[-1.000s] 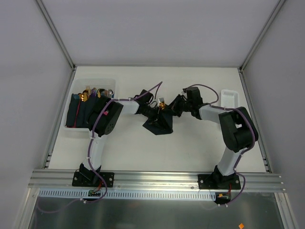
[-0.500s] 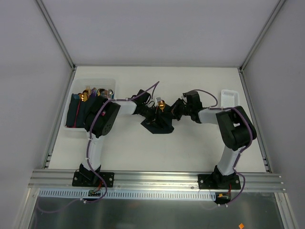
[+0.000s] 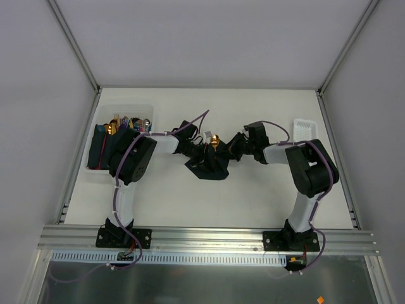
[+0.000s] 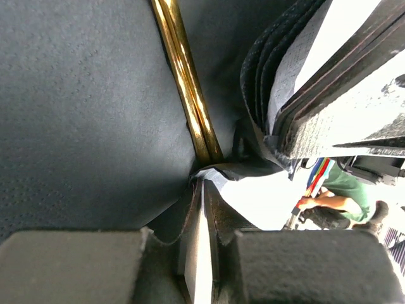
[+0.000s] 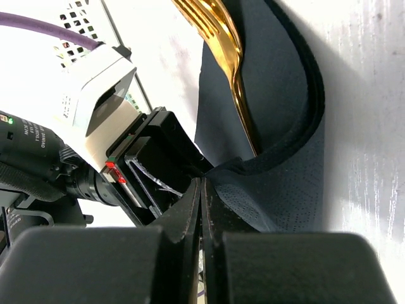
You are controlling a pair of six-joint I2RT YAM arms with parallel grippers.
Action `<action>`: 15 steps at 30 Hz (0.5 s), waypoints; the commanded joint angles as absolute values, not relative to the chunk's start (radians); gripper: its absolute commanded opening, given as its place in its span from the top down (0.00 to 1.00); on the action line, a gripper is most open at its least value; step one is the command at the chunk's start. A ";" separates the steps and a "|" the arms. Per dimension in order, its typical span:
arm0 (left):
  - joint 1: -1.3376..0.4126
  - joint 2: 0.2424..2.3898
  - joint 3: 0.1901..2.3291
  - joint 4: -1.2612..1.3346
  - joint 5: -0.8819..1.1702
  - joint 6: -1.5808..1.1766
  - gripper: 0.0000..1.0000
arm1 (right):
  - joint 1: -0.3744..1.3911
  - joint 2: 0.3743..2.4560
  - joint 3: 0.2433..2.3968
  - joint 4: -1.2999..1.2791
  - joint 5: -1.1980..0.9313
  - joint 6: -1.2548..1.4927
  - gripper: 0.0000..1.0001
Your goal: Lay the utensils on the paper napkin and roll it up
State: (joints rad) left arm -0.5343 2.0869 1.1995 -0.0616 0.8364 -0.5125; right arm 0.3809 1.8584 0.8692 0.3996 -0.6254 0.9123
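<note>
Mid-bench (image 3: pixel 253 196), left of centre: thin dark navy paper napkin (image 3: pixel 212 170) folded partly over slim gold-coloured fork (image 5: pixel 218 31). Left jaws clenched on napkin's edge; right jaws pinching its fold.

White table (image 3: pixel 253 196), bin (image 3: pixel 103 112), white tray (image 3: pixel 304 131), paper napkin (image 3: pixel 213 167)

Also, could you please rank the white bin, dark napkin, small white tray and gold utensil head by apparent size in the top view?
Largest to smallest:
1. white bin
2. dark napkin, folded and partly hidden
3. small white tray
4. gold utensil head
</note>
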 commanded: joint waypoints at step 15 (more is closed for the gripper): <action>-0.520 2.111 1.227 -0.107 0.807 -0.491 0.94 | 0.339 1.686 0.818 0.217 -0.543 0.787 0.77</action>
State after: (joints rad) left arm -0.5285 2.0903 1.2079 -0.0772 0.8360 -0.5121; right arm 0.3656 1.7542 0.8406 0.3439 -0.6022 0.8749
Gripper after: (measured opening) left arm 0.057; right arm 0.186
